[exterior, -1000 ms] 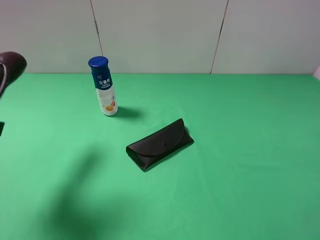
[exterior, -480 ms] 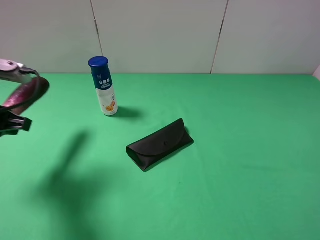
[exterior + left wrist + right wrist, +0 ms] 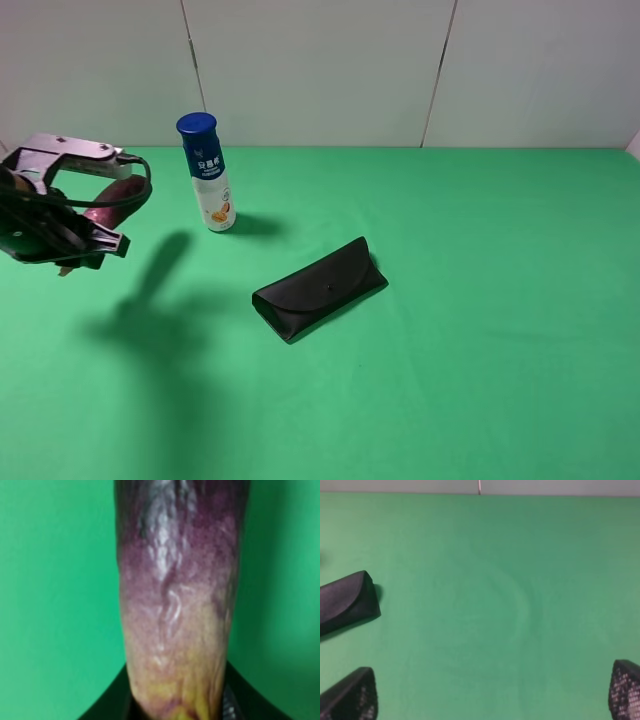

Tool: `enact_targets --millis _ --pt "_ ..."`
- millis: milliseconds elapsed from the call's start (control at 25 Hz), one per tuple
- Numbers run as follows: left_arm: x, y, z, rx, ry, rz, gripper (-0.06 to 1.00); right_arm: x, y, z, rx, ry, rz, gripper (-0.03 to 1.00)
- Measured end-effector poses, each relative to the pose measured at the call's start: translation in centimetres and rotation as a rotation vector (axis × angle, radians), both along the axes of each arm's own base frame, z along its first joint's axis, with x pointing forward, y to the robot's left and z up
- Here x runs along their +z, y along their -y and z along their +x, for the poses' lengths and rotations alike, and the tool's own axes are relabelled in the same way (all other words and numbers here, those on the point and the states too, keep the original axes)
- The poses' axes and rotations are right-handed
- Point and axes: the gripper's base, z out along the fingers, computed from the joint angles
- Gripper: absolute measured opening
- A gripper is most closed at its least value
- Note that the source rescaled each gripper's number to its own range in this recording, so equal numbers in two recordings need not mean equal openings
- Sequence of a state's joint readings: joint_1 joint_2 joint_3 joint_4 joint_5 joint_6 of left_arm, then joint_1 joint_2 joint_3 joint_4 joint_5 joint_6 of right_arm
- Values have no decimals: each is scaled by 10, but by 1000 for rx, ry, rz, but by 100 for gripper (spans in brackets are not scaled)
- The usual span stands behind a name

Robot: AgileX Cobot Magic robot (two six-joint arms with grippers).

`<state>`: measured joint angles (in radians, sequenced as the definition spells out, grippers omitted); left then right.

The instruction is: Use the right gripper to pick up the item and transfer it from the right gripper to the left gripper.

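The green tabletop spreads under everything, and I place the rest from the blue-capped white bottle that stands upright on it near the back wall.

My left arm hangs above the tabletop on the bottle's left, its silver plate uppermost and a black cable looping just beside it. My left pincer is clamped on the eggplant, which is lifted clear of the tabletop; its dark purple end juts out toward the bottle without touching it. In my left wrist view the eggplant fills the middle, dark at the far end, fading through magenta to a pale yellowish end that sits down between the black parts of my pincer. A shadow of arm and eggplant falls on the tabletop in front of the bottle.

The black glasses case lies closed on the tabletop, in front of the bottle and to its right, well apart from it.

My right pincer does not show in the high view. In my right wrist view its two fingertips stand wide apart with only bare tabletop between them, and one end of the glasses case lies near one fingertip.
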<state>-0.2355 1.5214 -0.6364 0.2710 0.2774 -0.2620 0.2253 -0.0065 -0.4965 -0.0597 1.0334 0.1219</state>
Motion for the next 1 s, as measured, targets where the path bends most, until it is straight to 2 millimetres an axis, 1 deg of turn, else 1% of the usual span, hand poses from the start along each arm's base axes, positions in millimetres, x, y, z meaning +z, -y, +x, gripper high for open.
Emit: enact_targets --millis 200,280,400,800,840,880,960,1000 --pt "-20 6 17 -11 -20 -9 0 0 0 0 0 0 1 100" --pt "-29 7 19 -10 -37 -10 0 0 0 0 0 0 1 100" --pt "-36 7 20 -9 -52 -11 0 0 0 0 0 0 1 100" --pt "-40 7 20 -8 -67 -8 0 0 0 0 0 0 1 100" --pt "-40 7 20 -8 -69 -7 2 0 0 0 0 0 1 100" --pt "-40 7 20 -10 -70 -5 10 0 0 0 0 0 1 100" --pt "-40 7 20 -10 -72 -4 40 0 0 0 0 0 1 100" --pt "-40 7 20 -11 -72 -3 59 0 0 0 0 0 1 100"
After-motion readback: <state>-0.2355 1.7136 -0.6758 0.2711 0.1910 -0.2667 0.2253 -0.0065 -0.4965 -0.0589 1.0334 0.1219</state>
